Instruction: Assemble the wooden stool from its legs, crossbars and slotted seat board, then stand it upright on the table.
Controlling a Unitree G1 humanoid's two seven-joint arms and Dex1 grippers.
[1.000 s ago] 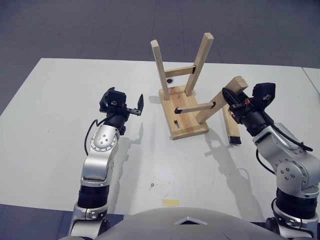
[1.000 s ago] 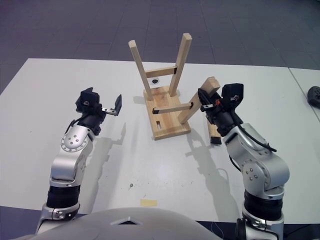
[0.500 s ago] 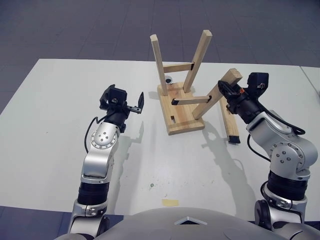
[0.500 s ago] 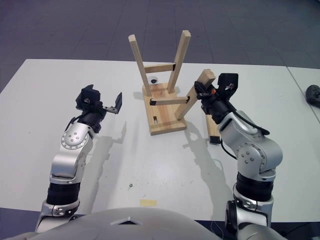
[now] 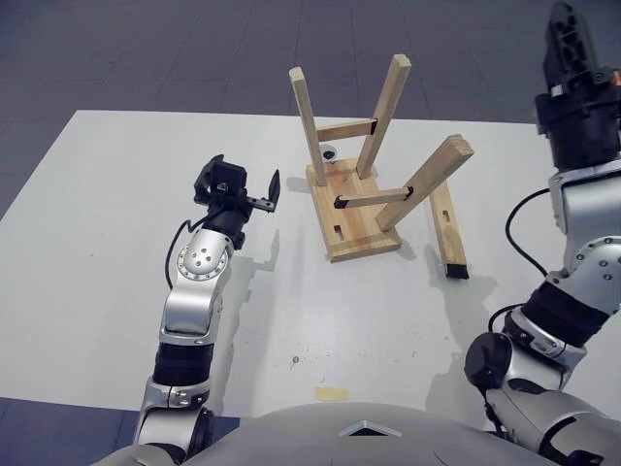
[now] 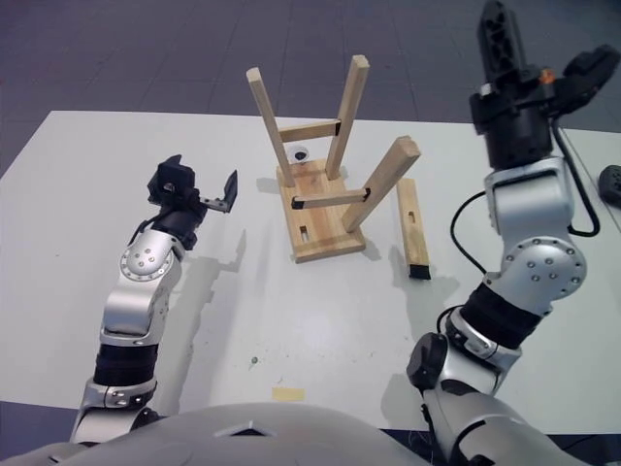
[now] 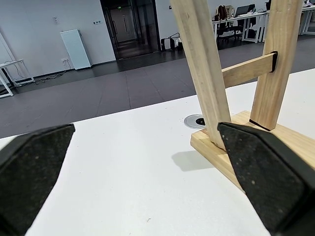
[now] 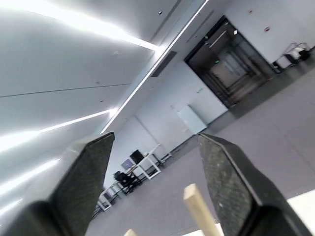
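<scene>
Your right gripper (image 6: 543, 60) hangs high, fingers spread wide and empty; the loose leg (image 5: 447, 233) lies flat on the table (image 5: 107, 252) well below it; descend over its middle and grip across the narrow faces; your left gripper (image 5: 250, 197), also wide, waits beside the upturned seat board (image 5: 364, 241) beyond; steady that board first.

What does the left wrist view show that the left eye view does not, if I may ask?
Left wrist view: the room behind the table, with a dark doorway, a white cabinet and desks.

Left eye view: the tilted third leg, a loose leg lying flat on the table, the raised right gripper, open, and a tape scrap.

Both: the open left gripper, the seat board, two upright legs joined by a crossbar, and the round table port.
</scene>
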